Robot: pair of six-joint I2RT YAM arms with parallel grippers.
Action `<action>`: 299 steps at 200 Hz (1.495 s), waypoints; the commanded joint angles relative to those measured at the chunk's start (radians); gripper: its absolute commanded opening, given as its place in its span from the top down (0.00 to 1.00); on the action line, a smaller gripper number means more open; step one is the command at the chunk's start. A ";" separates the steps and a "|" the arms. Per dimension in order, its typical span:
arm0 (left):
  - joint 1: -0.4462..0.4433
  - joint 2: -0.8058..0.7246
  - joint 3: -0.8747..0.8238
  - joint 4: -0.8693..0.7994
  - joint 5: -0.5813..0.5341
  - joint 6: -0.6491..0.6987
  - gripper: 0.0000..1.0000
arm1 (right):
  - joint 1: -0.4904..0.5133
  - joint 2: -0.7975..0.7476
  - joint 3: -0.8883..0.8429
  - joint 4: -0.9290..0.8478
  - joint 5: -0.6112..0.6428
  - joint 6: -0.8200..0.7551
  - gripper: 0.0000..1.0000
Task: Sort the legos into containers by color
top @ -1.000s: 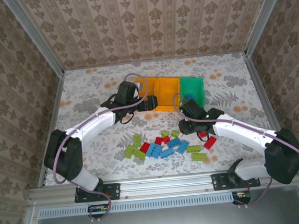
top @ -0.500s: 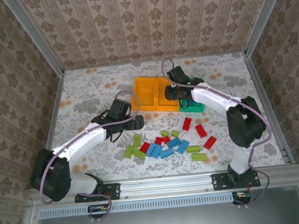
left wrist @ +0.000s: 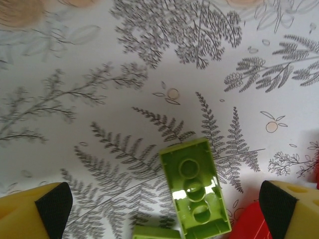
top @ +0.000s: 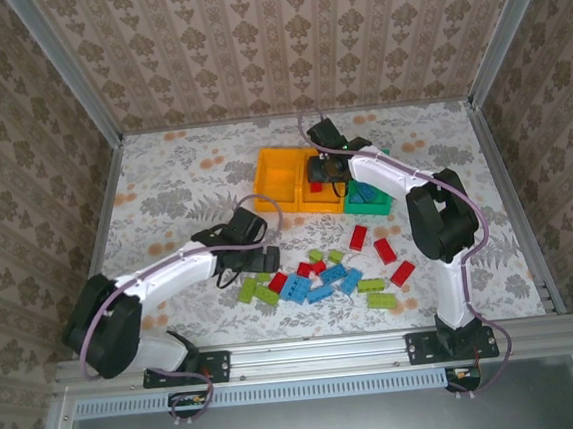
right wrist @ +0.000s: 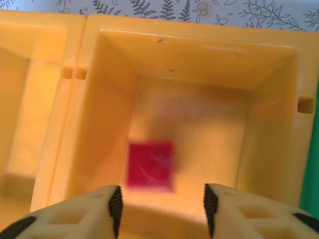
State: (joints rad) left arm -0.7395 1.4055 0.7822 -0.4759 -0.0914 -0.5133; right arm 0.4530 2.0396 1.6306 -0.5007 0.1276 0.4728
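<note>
The right claw [right wrist: 159, 211] is hanging over the middle bin [right wrist: 114, 99], its jaws standing apart with nothing between them. Below, a red brick [right wrist: 150, 165] is showing blurred against the bin floor, clear of the fingers. I'd guess it is dropping in, which is why the claw is sitting squarely above the opening rather than off to one side. Next door, the green bin [top: 378, 204] is holding a blue brick [top: 367, 193], so each colour seems to be getting its own box.

The left claw [left wrist: 165, 204] is hovering low over the table [top: 164, 185], jaws spread wide and empty. It is straddling a green brick [left wrist: 195, 191] that is lying hollow side up, one finger off to each side, seemingly lining up for a pinch. The pile [top: 322, 277] of red, blue and green bricks is lying loose towards the front, so I'd say plenty of sorting is waiting.
</note>
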 commanded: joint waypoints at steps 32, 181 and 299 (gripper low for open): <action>-0.011 0.113 0.055 0.008 0.031 -0.042 0.06 | -0.006 -0.026 0.020 -0.054 0.006 -0.001 0.36; -0.038 0.281 0.130 0.003 0.082 -0.040 0.59 | -0.087 -0.404 -0.294 0.004 0.033 -0.019 0.23; 0.008 0.264 0.318 -0.059 0.030 0.045 0.66 | -0.145 -0.538 -0.500 0.032 0.051 -0.026 0.23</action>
State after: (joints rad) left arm -0.7582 1.6543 1.0168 -0.4999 -0.0639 -0.5236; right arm 0.3164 1.5406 1.1725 -0.4751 0.1493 0.4667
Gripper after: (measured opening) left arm 0.345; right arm 0.769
